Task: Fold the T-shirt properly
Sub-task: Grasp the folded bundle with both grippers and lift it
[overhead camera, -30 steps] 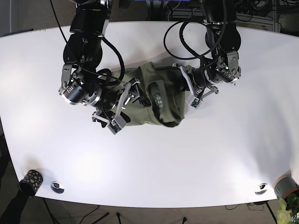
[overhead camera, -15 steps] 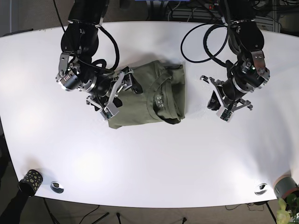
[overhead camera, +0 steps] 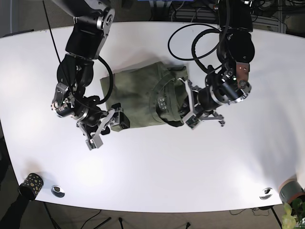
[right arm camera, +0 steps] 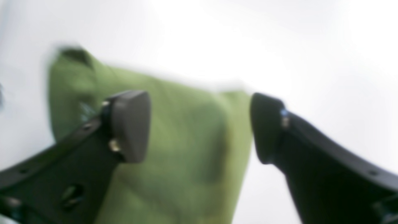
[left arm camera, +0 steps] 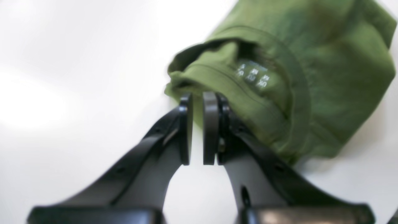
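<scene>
T-shirt (overhead camera: 143, 98): folded green bundle, mid-bench (overhead camera: 157, 176).
Left pincer (left arm camera: 197, 129): nearly closed, empty, at collar edge.
Right pincer (right arm camera: 199, 127): wide open, empty.

Left tool (left arm camera: 197, 129), jaws nearly together, tips at collar edge of folded green T-shirt (left arm camera: 314, 77).

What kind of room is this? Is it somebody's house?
Probably a robot lab, not a house. Two black robot arms work over a big white table with a green T-shirt, and cables hang behind.
</scene>
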You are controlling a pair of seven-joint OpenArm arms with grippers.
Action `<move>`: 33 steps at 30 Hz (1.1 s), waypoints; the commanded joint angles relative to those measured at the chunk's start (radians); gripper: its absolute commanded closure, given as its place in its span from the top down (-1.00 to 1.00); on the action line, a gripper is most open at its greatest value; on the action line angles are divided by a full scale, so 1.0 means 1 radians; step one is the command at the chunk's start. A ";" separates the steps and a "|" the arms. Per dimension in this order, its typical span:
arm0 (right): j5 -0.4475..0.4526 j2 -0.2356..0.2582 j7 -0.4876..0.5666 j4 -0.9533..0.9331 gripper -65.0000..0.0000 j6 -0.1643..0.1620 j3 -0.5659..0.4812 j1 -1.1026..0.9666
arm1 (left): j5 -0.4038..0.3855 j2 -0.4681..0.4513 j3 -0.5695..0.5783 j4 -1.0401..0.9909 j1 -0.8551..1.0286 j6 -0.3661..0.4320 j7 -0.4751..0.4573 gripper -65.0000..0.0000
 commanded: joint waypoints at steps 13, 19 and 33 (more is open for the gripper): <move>-0.030 0.069 0.243 -0.301 -0.78 0.003 -0.083 0.091 | -0.031 0.088 0.136 -0.206 -0.015 -0.002 -0.031 -0.88; -0.066 0.073 0.304 -0.305 -0.78 0.003 -0.086 0.043 | -0.031 0.009 0.136 -0.272 -0.004 -0.002 -0.063 -0.88; -0.061 0.089 0.287 -0.127 -0.79 0.003 -0.091 -0.099 | -0.031 -0.168 0.138 -0.515 -0.189 -0.002 -0.174 -0.88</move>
